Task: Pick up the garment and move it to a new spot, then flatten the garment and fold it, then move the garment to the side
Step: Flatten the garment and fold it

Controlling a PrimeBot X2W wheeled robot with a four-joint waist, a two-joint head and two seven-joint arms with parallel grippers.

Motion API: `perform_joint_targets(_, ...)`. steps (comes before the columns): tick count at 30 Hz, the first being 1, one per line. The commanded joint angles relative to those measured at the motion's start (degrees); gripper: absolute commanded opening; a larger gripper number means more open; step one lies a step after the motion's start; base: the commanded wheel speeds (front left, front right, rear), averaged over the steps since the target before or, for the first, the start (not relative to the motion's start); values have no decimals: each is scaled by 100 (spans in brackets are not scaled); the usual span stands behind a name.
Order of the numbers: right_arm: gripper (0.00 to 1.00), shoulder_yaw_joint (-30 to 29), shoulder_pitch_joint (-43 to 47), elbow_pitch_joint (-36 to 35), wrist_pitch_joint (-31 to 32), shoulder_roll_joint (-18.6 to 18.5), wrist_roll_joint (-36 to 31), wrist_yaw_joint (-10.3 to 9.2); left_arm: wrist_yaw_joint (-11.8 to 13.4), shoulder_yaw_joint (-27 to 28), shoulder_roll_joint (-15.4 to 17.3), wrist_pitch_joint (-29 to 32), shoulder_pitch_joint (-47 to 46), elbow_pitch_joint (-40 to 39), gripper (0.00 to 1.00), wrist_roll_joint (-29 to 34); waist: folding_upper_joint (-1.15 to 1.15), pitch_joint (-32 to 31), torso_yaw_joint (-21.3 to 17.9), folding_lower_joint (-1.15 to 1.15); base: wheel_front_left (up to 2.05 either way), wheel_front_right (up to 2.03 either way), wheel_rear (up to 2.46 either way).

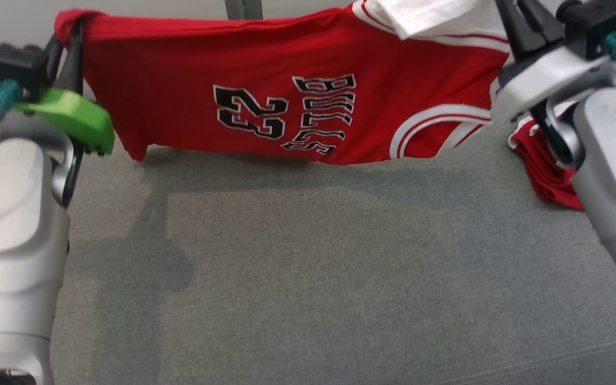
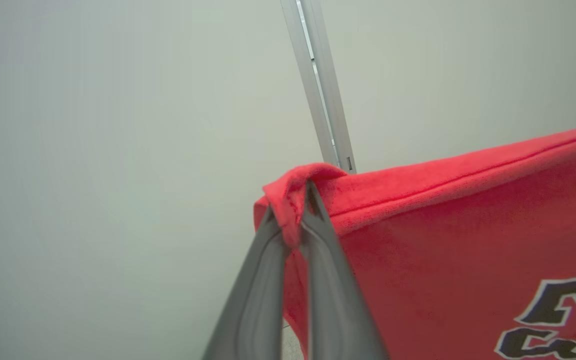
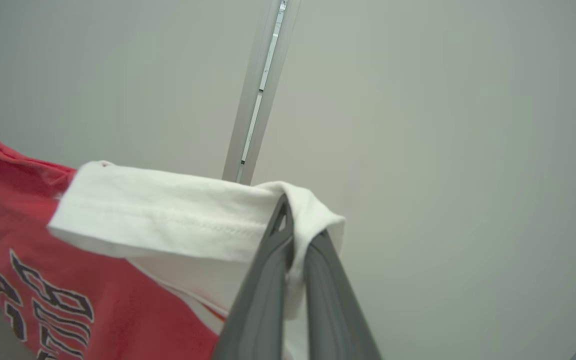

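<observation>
Left claw (image 2: pixel 290 210): pressed together, pinching a red hem corner of the garment (image 1: pixel 233 64).
Right claw (image 3: pixel 298 225): pressed together, pinching the garment's white sleeve edge.
Garment: red jersey with a black-and-white number and lettering, turned sideways in the head view. It is stretched sideways between both claws and hangs over the grey fabric surface (image 1: pixel 308 278). Its lower edge clears that surface.
Below the garment's right end: a red-and-white cloth heap (image 1: pixel 546 176); same piece or another, unclear.
Behind the garment: a pale wall and a metal rail (image 2: pixel 320 90).
Step, as judged: carrying to the new spot; flattening not yet done.
Next move calls for lowering both ends together under even tension, so the cloth lands without creases.
Arms: both raised, forearms upright on either side of the garment, fingers pointing up and away.
</observation>
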Motion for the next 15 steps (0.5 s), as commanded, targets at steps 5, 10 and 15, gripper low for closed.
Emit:
perform_joint_targets(5,0,260,-1384,521,318,-172,39,-10,-16,-619,197,330,-1459,345,0,-155,0,1506,169,0,0,0,0)
perform_joint_targets(10,0,217,-2664,1053,481,-370,-60,-10,-8,-947,306,503,-2846,648,0,-297,0,2253,294,0,0,0,0)
perform_joint_targets(15,0,-370,-3850,1572,114,-479,-389,-11,209,-919,278,58,-4108,855,0,-111,0,2549,423,0,0,0,0)
